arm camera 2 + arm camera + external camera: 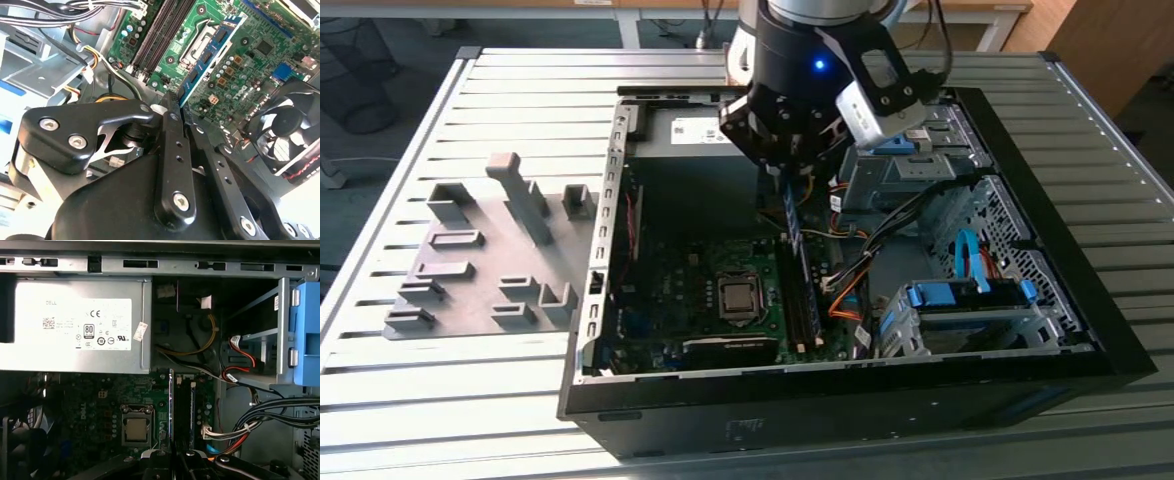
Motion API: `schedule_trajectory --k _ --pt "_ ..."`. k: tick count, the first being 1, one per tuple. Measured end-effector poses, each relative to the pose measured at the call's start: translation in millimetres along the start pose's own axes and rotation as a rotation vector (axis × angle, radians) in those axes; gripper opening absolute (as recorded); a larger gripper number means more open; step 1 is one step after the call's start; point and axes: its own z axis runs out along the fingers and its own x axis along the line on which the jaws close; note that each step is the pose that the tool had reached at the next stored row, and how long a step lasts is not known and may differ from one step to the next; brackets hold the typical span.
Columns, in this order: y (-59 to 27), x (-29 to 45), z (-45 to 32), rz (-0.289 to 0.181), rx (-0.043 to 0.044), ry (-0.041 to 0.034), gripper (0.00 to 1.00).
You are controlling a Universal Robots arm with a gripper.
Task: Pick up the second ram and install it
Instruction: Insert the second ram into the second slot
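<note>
One ram (pixel 210 55) between jaws.

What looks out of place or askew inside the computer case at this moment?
Nothing stands out. The pincer holds the second ram on edge above the motherboard, in line with the memory slots.

Open-topped case (pixel 1067 330) on counter (pixel 480 400): access from above. Fingers (pixel 172 125) hold second ram (pixel 797 262) edge-on above memory slots (pixel 803 300). At 3 o'clock of slots in exterior view: cable bundle (pixel 874 255), drive cage (pixel 967 315) crowd close. At 9 o'clock: low processor socket (pixel 738 296), room above. Grey fixture (pixel 494 250) outside case, well apart
</note>
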Motion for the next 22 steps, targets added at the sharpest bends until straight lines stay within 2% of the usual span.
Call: schedule_trajectory --k 6,14,18,20,22 --pt "0.0 -0.1 8.7 0.000 0.0000 -0.0050 0.14" --pt "-0.3 0.0 21.4 0.000 -0.0002 -0.0059 0.14" --pt "-0.4 -0.1 21.6 0.000 0.0016 -0.0059 0.14" --pt "-0.3 0.0 21.6 0.000 0.0087 -0.0059 0.14" --pt "-0.3 0.0 21.6 0.000 0.0094 -0.0059 0.14"
